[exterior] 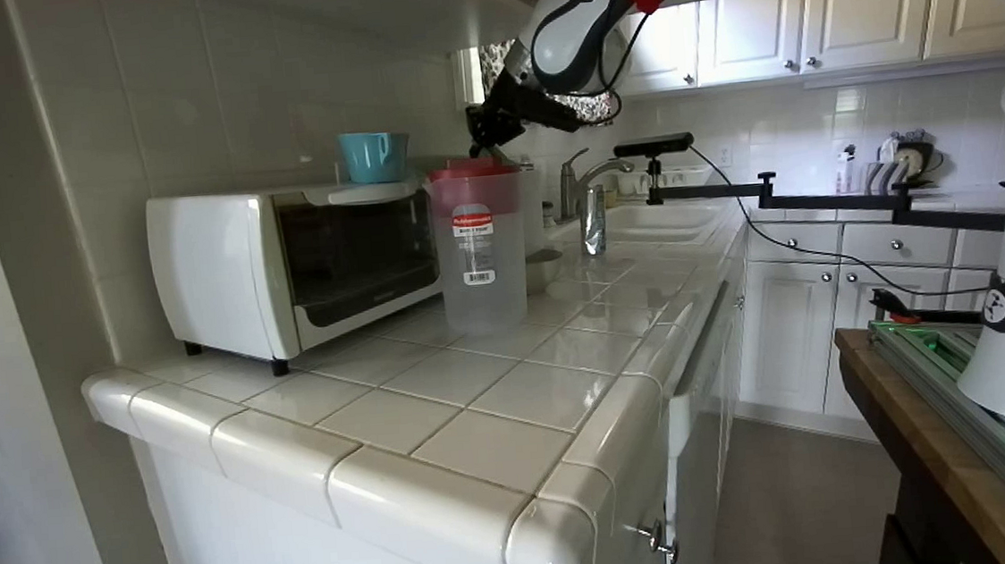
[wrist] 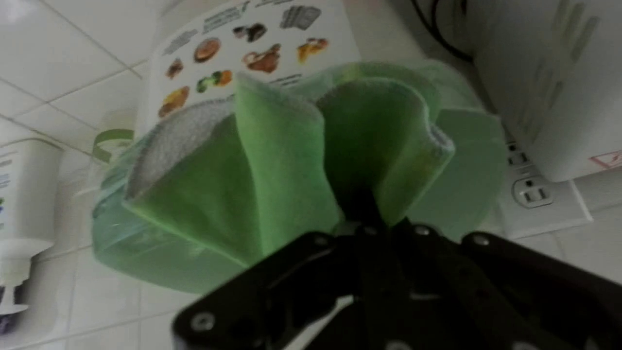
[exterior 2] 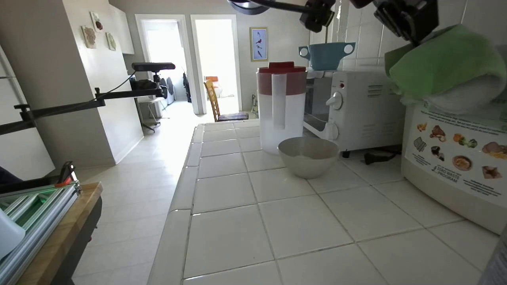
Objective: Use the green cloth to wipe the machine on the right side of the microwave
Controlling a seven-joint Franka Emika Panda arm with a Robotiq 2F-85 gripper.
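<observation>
The green cloth (exterior 2: 451,63) hangs bunched and folded from my gripper (exterior 2: 414,41), with a whitish underside showing. In the wrist view, my gripper (wrist: 362,228) is shut on the cloth (wrist: 286,170). The machine is a white bin-like box (exterior 2: 447,158) with food pictures and a translucent green top (wrist: 466,160). The cloth is over that top; I cannot tell how firmly it touches. The white microwave (exterior 2: 368,107), which looks like a toaster oven, stands beside the machine. It also shows in an exterior view (exterior: 215,278), where the pitcher largely hides the machine and cloth.
A red-lidded pitcher (exterior: 483,265) and a grey bowl (exterior 2: 309,156) stand before the microwave. A blue cup (exterior 2: 326,55) sits on the microwave. A shelf (exterior: 373,5) hangs above. A pump bottle (wrist: 29,204) and wall outlet (wrist: 532,192) flank the machine.
</observation>
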